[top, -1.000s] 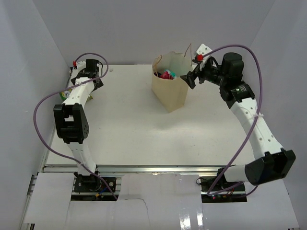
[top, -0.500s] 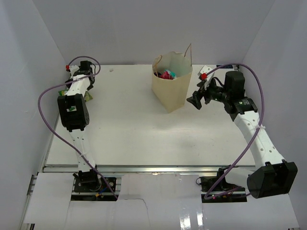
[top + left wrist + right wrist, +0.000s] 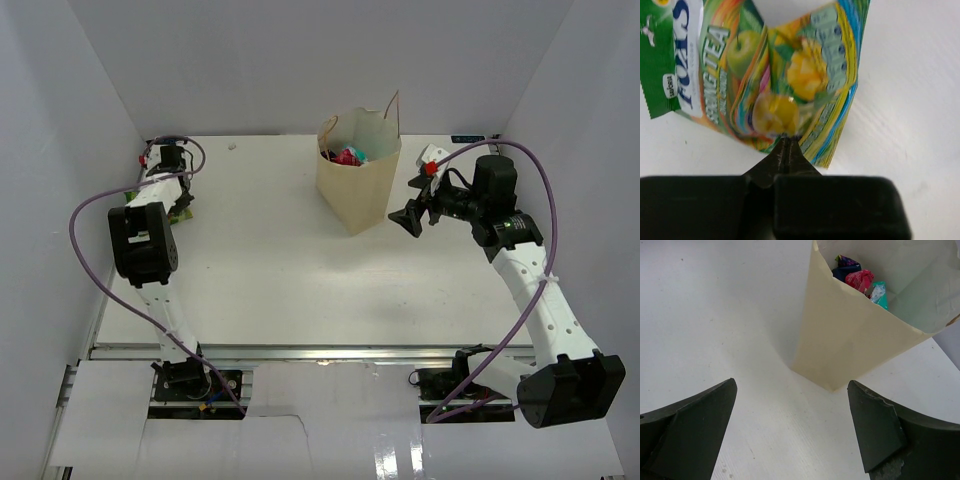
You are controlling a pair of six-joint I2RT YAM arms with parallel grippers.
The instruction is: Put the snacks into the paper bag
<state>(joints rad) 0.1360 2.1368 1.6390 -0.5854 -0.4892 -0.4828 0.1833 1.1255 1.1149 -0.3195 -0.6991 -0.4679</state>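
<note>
The right gripper (image 3: 409,216) has backed off from the paper bag (image 3: 355,195) and hangs just beside it, fingers spread wide. The bag stands upright with several snacks (image 3: 860,280) inside. In the far-left corner the left gripper (image 3: 785,141) pinches the green-yellow packet (image 3: 790,75) at its edge.

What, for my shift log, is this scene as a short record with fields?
bag: paper bag upright, open, far middle of table
in bag: red-pink packet, teal packet, dark blue packet
left fingers: shut on green-yellow packet, far left of table
right fingers: open, empty, beside bag, not touching
not yet packed: green-yellow packet
</note>
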